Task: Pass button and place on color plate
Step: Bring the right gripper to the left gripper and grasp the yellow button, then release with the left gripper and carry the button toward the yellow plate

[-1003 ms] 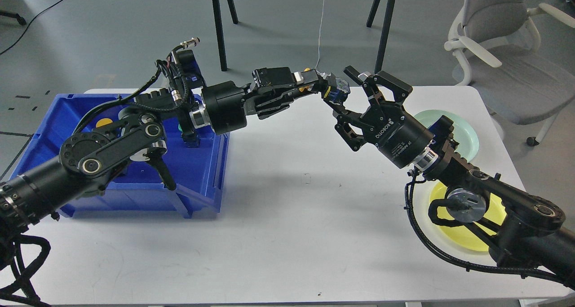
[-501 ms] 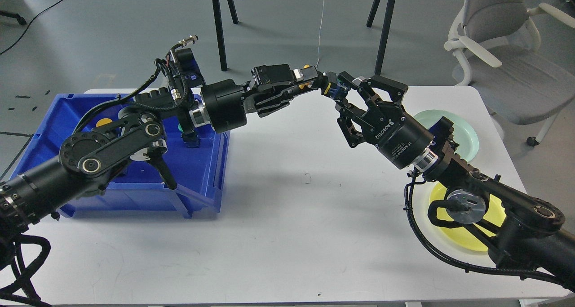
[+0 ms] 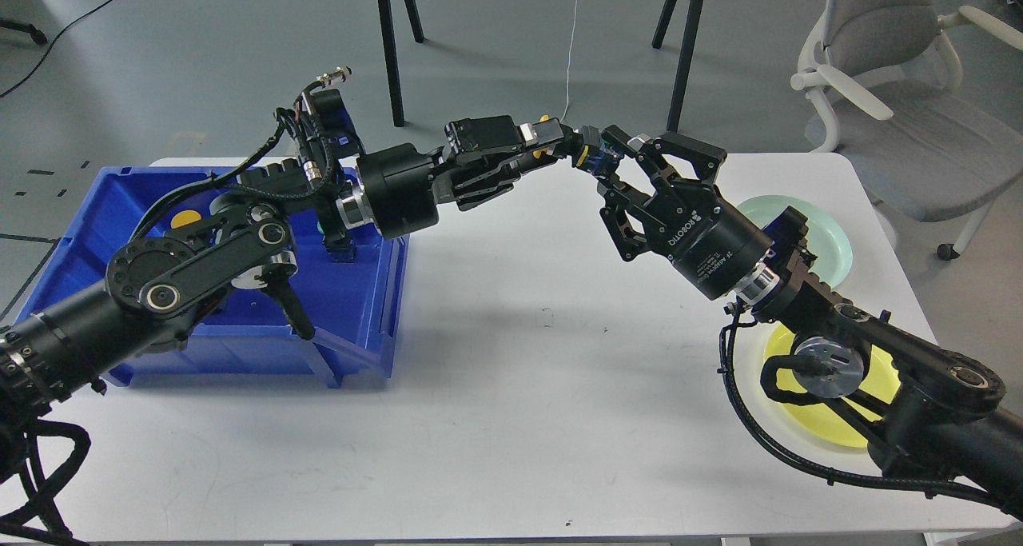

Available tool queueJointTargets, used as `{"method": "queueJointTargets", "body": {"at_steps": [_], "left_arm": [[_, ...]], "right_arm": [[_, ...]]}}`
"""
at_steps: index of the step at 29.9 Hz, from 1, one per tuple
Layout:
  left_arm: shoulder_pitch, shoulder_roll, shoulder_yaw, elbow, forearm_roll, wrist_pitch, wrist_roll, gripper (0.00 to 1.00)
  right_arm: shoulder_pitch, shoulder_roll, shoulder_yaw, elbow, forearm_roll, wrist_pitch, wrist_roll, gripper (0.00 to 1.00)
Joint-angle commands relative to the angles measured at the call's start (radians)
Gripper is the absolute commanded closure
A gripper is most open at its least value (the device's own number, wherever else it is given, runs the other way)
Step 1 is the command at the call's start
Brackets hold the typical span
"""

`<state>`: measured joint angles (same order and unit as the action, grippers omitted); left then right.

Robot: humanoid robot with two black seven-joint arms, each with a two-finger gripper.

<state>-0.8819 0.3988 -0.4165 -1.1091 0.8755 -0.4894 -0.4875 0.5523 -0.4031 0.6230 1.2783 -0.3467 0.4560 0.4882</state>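
Above the far middle of the white table [image 3: 495,386], the left gripper [image 3: 563,142] and right gripper [image 3: 611,156] meet tip to tip around a small yellow button [image 3: 582,156]. Both seem clamped on it, though the crowded fingers blur this. The yellow plate [image 3: 831,426] lies under the right arm.

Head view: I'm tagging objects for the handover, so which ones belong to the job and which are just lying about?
Job:
- yellow button, between the two grippers
- left gripper
- right gripper
- yellow plate
- pale green plate
- blue bin

Lying about:
- office chair
- stand legs
- floor cable
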Motion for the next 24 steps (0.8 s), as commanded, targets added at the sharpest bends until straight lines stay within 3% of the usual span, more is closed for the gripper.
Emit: {"method": "queueJointTargets", "body": {"at_steps": [1,15,24], "left_arm": [[0.001,0.0,-0.001,0.0,-0.044,0.001,-0.001,0.21],[0.003,0.0,-0.002,0.0,-0.066,0.001,-0.001,0.18],[0.018,0.0,-0.001,0.014,-0.082,0.001,-0.001,0.16]], "right_arm": [[-0.005,0.0,-0.002,-0.004,0.0,-0.006,0.001,0.89],[-0.049,-0.023,0.024,0.004,0.0,-0.008,0.001,0.89],[-0.337,-0.304,0.279,0.038,-0.003,-0.011,0.001,0.91]]}}
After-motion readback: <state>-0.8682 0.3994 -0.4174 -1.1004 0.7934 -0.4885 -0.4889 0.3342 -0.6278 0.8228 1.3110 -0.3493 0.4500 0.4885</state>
